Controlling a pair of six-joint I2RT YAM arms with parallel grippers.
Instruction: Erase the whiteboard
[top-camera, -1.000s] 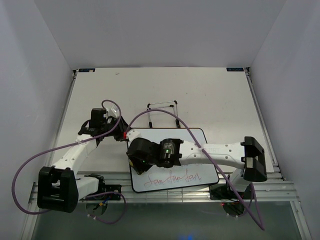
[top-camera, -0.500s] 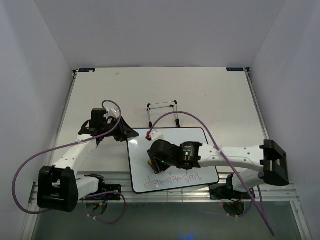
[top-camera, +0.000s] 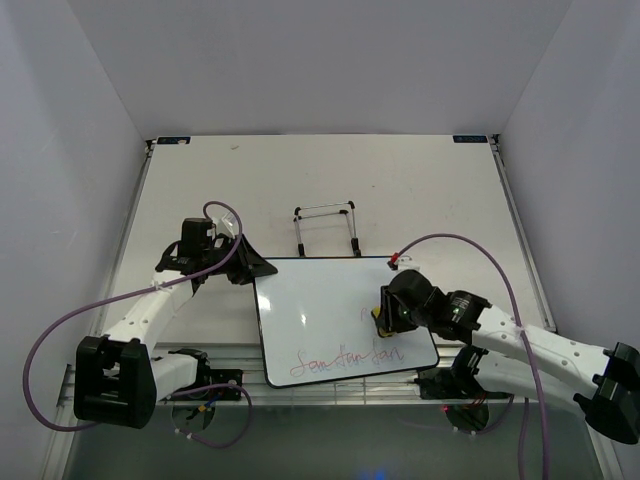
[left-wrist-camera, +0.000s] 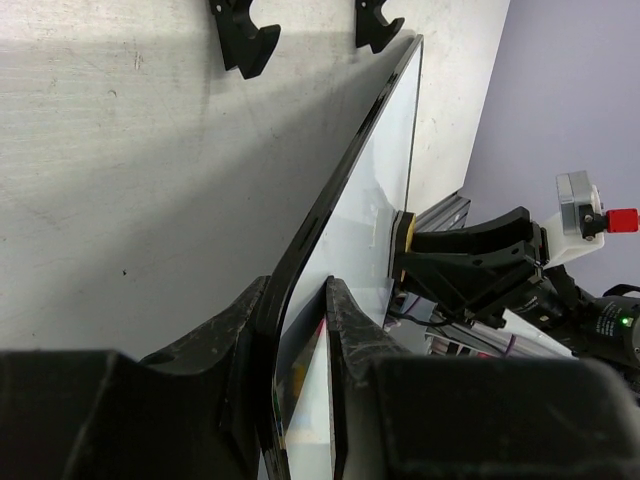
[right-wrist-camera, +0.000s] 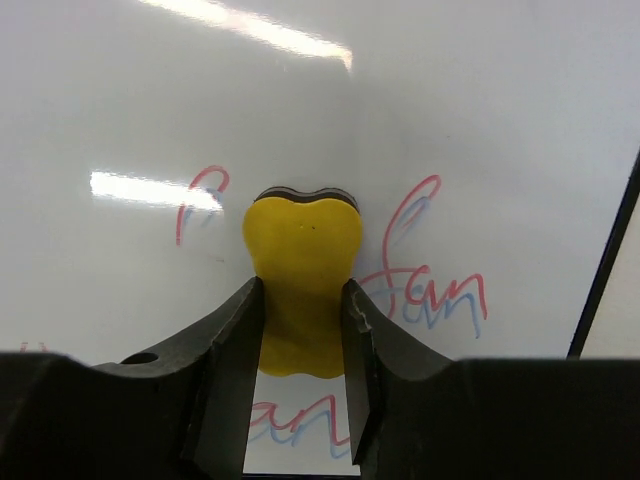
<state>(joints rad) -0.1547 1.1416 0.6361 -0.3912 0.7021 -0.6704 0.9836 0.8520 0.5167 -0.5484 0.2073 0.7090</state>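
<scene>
- Since a second ago, my right pincer (top-camera: 383, 318) has swept from the left part of the whiteboard (top-camera: 320, 310) across to its right part. The board and my left arm have kept their places.
- Whiteboard: it is tilted, its left end held up off the table (top-camera: 430, 190) by my left pincer, at the near side, just in front of the wire easel stand (top-camera: 325, 225). Its long axis runs left to right, slightly skewed to the table's edges. Its near edge reaches over the table's front rail.
- Left arm: it rises from its base at the near left, runs forward, then turns its wrist rightward to the board's far left corner. My left pincer (left-wrist-camera: 298, 300) is nearly closed, with both fingers nipping the board's black rim. The left wrist view shows that rim edge-on between them.
- Right arm: it is folded low, with the elbow out at the far right and the forearm running back leftward over the board's right end. My right pincer is clamped tight on a yellow eraser (right-wrist-camera: 303, 265), whose dark felt face meets the white surface.
- Writing: one line of red cursive scribble (top-camera: 345, 357) runs along the near edge, parallel to the long axis. In the right wrist view the word just right of the eraser reads roughly "fan". A loose red stroke stands to the eraser's left and more letters lie below it. I cannot read the whole line with certainty.
</scene>
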